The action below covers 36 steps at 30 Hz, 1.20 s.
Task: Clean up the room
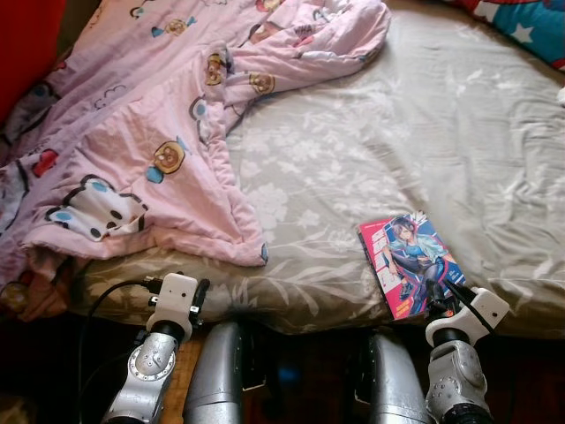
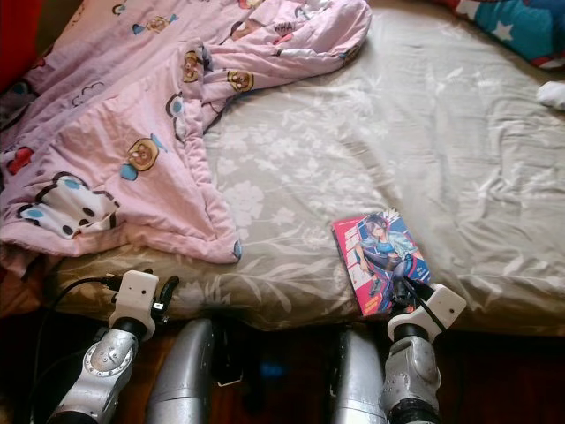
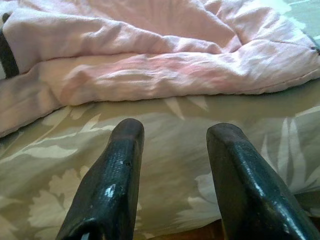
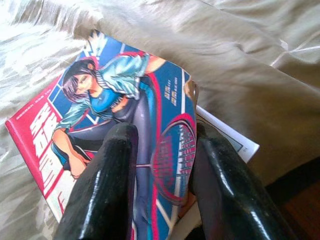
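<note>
- One book (image 1: 411,263), with a bright comic cover, lies flat at the near right edge of the bed (image 1: 371,150), its near corner reaching the mattress edge.
- In the right wrist view a white sheet of paper (image 4: 227,135) sticks out from under the book; we cannot tell whether it belongs to the book.
- Our right gripper (image 4: 162,165) is at the book's near end, its two fingers spread apart over the cover. They lie above it and clamp nothing that we can see.
- Our left gripper (image 3: 172,165) is at the near left edge of the bed, fingers apart and empty, pointing at the sheet just short of the blanket (image 1: 159,115).
- One pink blanket with cartoon prints lies crumpled over the far left of the bed, its near hem hanging toward the edge.
- One blue pillow (image 1: 530,26) with stars sits at the far right corner.
- A small white thing (image 2: 552,93) lies at the right edge; we cannot tell what it is.
- We judge the clean-up to be at an early stage: the book is not yet lifted and the blanket is unfolded.
- What is left, as we see it: grip the book, put it away, then straighten the blanket.
</note>
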Motion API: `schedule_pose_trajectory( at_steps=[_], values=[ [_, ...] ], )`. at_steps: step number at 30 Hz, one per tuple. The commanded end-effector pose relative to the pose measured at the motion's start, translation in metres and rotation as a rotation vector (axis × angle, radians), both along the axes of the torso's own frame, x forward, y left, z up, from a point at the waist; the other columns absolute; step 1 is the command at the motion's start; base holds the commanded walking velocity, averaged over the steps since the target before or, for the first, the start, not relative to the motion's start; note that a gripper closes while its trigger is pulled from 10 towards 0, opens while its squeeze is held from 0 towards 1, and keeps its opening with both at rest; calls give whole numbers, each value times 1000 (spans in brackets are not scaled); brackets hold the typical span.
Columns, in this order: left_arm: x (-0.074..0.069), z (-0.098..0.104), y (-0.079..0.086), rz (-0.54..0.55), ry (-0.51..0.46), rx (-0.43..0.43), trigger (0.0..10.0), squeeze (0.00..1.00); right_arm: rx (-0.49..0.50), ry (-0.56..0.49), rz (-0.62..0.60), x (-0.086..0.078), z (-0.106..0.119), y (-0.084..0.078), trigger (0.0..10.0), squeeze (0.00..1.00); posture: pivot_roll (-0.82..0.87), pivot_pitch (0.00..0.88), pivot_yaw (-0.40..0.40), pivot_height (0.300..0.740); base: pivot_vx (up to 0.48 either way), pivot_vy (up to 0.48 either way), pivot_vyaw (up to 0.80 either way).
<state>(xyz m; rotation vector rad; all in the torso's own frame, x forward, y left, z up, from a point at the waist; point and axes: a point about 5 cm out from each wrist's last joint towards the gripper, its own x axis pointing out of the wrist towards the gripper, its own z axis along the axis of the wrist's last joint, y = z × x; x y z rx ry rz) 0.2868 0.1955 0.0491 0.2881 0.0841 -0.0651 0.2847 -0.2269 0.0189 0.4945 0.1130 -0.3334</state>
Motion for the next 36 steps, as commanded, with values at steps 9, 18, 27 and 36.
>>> schedule_pose_trajectory(
  at_steps=[9, 18, 27, 36],
  values=[
    [-10, -14, 5, 13, 56, -3, 10000, 0, -284, -112, -144, -2, 33, -21, 10000, 0, 180, 293, 7, 601, 0, 0, 0],
    [-11, -18, 5, 9, 71, -6, 10000, 0, -400, -222, -67, 6, 58, -5, 10000, 0, 167, 288, 9, 601, 0, 0, 0],
    [-18, -33, 9, 35, 141, -6, 10000, 0, -351, 57, 105, -13, -2, 15, 10000, 0, 178, 277, 9, 641, 0, 0, 0],
    [-26, -50, 15, 86, 226, -28, 10000, 0, -320, 124, 159, -22, -18, 17, 10000, 0, 168, 261, 6, 691, 0, 0, 0]
  ],
)
